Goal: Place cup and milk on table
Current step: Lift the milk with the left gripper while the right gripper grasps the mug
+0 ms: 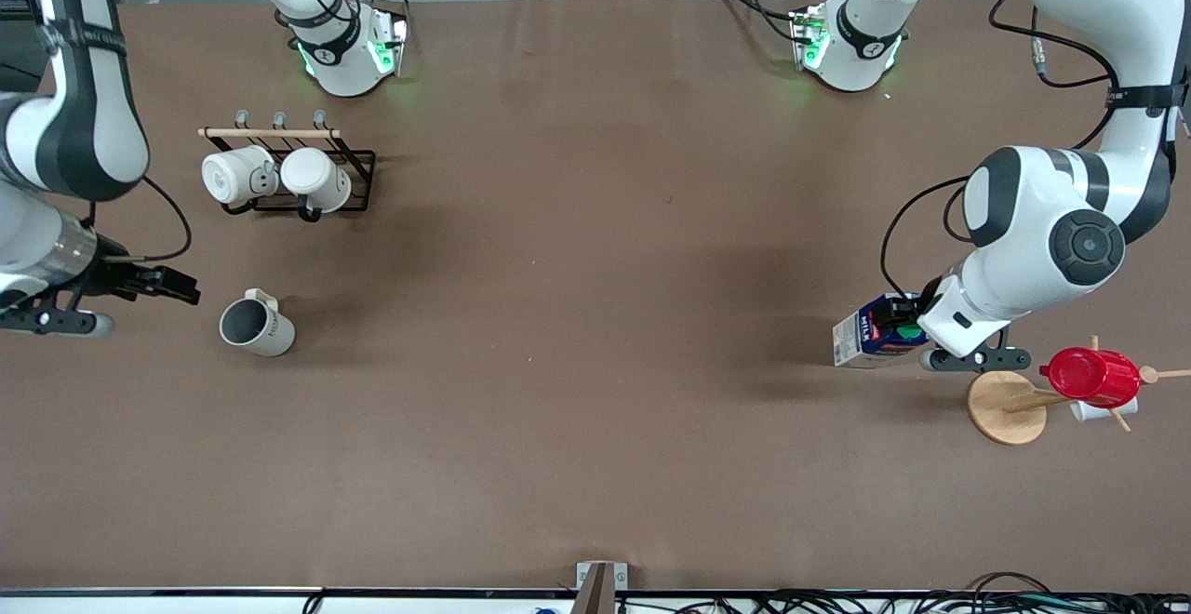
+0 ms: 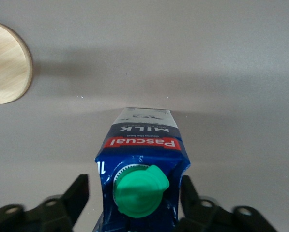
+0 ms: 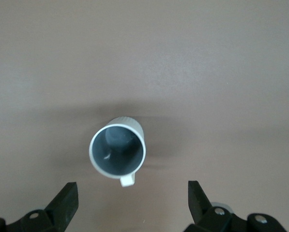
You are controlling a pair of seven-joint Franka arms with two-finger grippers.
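Observation:
The off-white cup [image 1: 257, 324] with a dark grey inside stands upright on the brown table [image 1: 595, 270] toward the right arm's end. My right gripper [image 1: 189, 287] is open and empty beside the cup, apart from it; in the right wrist view the cup [image 3: 117, 150] lies clear of the gripper [image 3: 129, 199]. The dark blue milk carton [image 1: 875, 333] stands on the table toward the left arm's end. My left gripper [image 1: 907, 321] sits around its top, jaws open. In the left wrist view the gripper [image 2: 133, 195] straddles the carton [image 2: 142, 145], with a small gap at one finger [image 2: 76, 193].
A black wire rack [image 1: 358, 167] holds two white mugs [image 1: 279, 177] farther from the front camera than the cup. A wooden mug tree with a round base [image 1: 1005, 407] and a red cup [image 1: 1090, 377] stands close beside the milk and left gripper; its base shows in the left wrist view [image 2: 6, 63].

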